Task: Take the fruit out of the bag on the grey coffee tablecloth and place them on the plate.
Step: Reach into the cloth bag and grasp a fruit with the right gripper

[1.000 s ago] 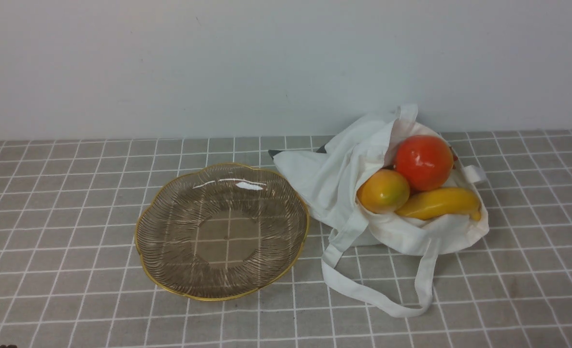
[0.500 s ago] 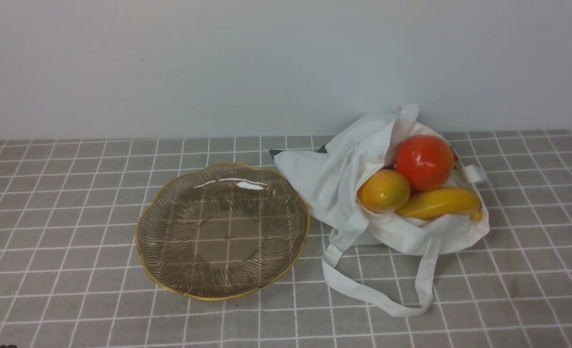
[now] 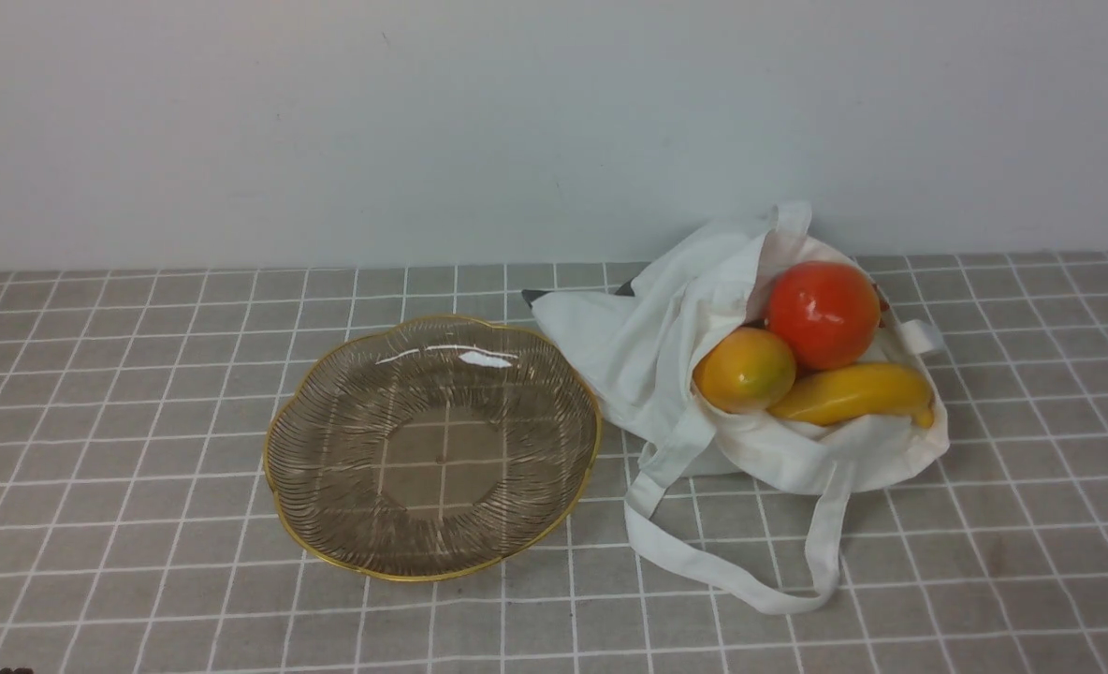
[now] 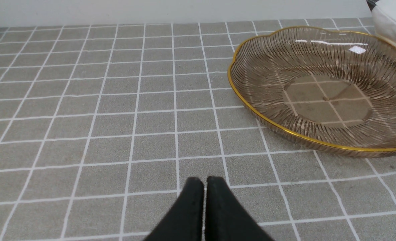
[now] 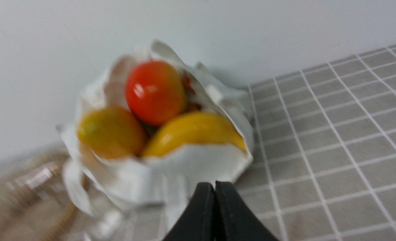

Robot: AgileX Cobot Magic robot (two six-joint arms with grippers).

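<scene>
Right end effector (image 5: pixel 214 184) clenched empty, facing bag (image 5: pixel 191 167) holding fruit (image 5: pixel 154 92), left end effector (image 4: pixel 204 179) clenched, apart from plate (image 4: pixel 261 67)

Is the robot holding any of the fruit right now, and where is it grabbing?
Nothing is held. The left gripper is shut and empty over the tablecloth; the right gripper is shut and empty, facing the bag, where the fruit sits.

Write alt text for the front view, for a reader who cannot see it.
A white cloth bag lies open on a grey checked tablecloth, holding a red-orange ball, a yellow-orange round fruit and a banana. An empty gold-rimmed glass plate sits to its left.
</scene>
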